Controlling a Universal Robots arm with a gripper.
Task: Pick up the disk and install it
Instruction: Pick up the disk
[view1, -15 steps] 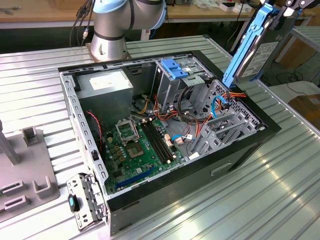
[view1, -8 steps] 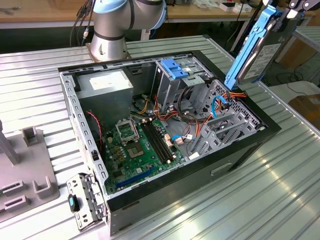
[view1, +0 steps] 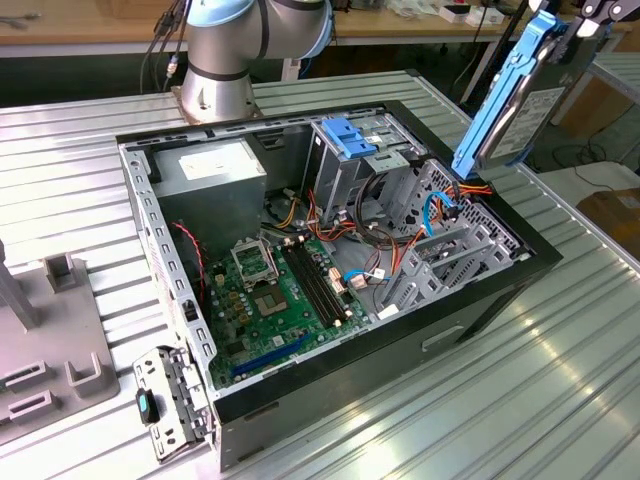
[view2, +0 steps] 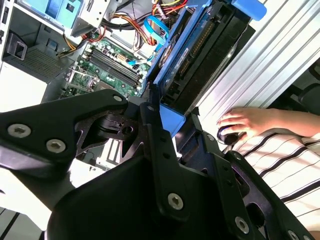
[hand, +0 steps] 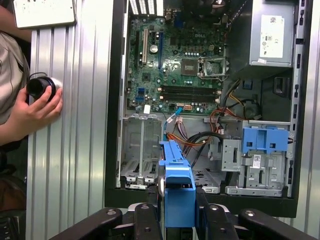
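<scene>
The disk (view1: 512, 100), a grey drive in a long bright blue carrier rail, hangs on edge in the air above the corner of the open computer case (view1: 400, 340) at the exterior view's right. My gripper (view1: 572, 20) is shut on its upper end. In both wrist views the black fingers (hand: 145, 220) clamp the blue rail (hand: 176, 185) from either side, and the disk (view2: 200, 55) points down towards the case. The bare metal drive cage (hand: 141, 150) lies just below it, and the same cage (view1: 455, 250) shows in the exterior view.
A light-blue latch piece (view1: 350, 137) sits on the neighbouring cage, with orange and blue cables around it. A person's hand (hand: 35, 107) holds a black knob on the ribbed table beside the case. The arm's base (view1: 215, 70) stands behind the case, and a grey fixture (view1: 50, 350) at the exterior view's left.
</scene>
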